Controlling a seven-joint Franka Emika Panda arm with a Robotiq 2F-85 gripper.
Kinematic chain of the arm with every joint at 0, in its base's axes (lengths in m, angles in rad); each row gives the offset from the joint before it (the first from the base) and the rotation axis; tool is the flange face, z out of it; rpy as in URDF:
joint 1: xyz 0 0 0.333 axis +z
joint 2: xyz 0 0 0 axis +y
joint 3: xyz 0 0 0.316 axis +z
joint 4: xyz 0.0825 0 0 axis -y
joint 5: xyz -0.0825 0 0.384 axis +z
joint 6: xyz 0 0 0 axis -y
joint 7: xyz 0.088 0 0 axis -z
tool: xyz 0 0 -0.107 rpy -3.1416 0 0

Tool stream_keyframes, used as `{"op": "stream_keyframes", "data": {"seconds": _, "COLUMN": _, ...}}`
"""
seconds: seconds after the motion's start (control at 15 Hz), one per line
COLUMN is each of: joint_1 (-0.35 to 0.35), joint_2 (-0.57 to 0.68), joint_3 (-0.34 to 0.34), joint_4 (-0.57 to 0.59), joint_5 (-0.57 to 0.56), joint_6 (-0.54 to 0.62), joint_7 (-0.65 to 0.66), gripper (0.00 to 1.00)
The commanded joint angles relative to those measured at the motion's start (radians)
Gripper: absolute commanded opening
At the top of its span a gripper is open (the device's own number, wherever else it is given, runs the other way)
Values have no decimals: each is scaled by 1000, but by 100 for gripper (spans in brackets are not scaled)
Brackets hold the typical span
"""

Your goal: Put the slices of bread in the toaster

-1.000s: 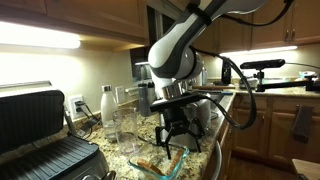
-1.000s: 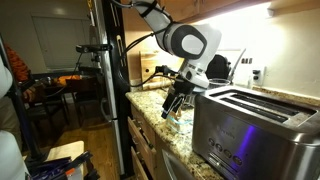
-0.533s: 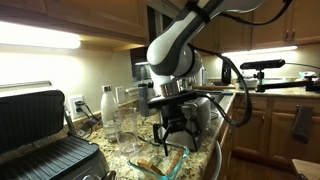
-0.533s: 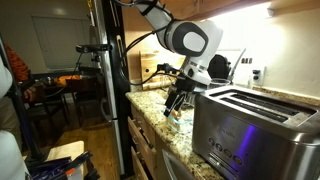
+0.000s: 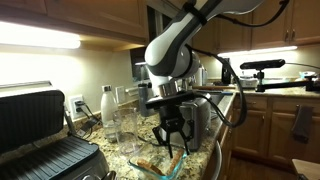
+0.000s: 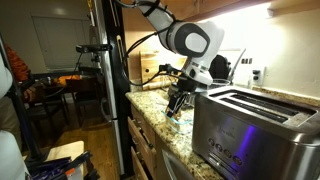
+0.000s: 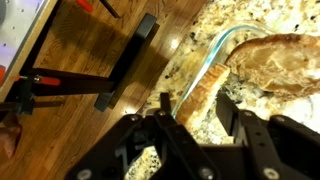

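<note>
My gripper hangs low over a glass dish on the granite counter. In the wrist view one slice of bread stands on edge at the rim of the glass dish, between my gripper's fingers. The jaws are partly closed around it, with a gap still showing on the right side. A second slice of bread lies flat in the dish. The toaster, shiny steel with top slots, stands on the counter close beside the gripper.
A black ribbed contact grill stands open at the counter's end. A white bottle and clear glasses stand behind the dish. The counter edge drops to a wooden floor with a black stand.
The gripper has moved a little at the same height. Its jaws have drawn in from wide open around the upright slice.
</note>
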Motion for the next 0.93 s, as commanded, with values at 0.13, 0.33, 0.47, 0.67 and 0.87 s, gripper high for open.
{"op": "stream_keyframes", "data": {"seconds": 0.13, "joint_1": 16, "joint_2": 13, "joint_3": -14, "joint_4": 20, "joint_5": 14, "joint_6": -10, "joint_7": 9, "gripper": 45}}
{"op": "stream_keyframes", "data": {"seconds": 0.33, "joint_1": 17, "joint_2": 18, "joint_3": -14, "joint_4": 33, "joint_5": 7, "joint_6": -18, "joint_7": 9, "gripper": 12}}
{"op": "stream_keyframes", "data": {"seconds": 0.47, "joint_1": 17, "joint_2": 22, "joint_3": -14, "joint_4": 46, "joint_5": 6, "joint_6": -21, "joint_7": 9, "gripper": 8}}
{"op": "stream_keyframes", "data": {"seconds": 0.67, "joint_1": 19, "joint_2": 33, "joint_3": -14, "joint_4": 70, "joint_5": 3, "joint_6": -24, "joint_7": 9, "gripper": 8}}
{"op": "stream_keyframes", "data": {"seconds": 0.87, "joint_1": 22, "joint_2": 41, "joint_3": -14, "joint_4": 87, "joint_5": -1, "joint_6": -30, "joint_7": 10, "gripper": 9}}
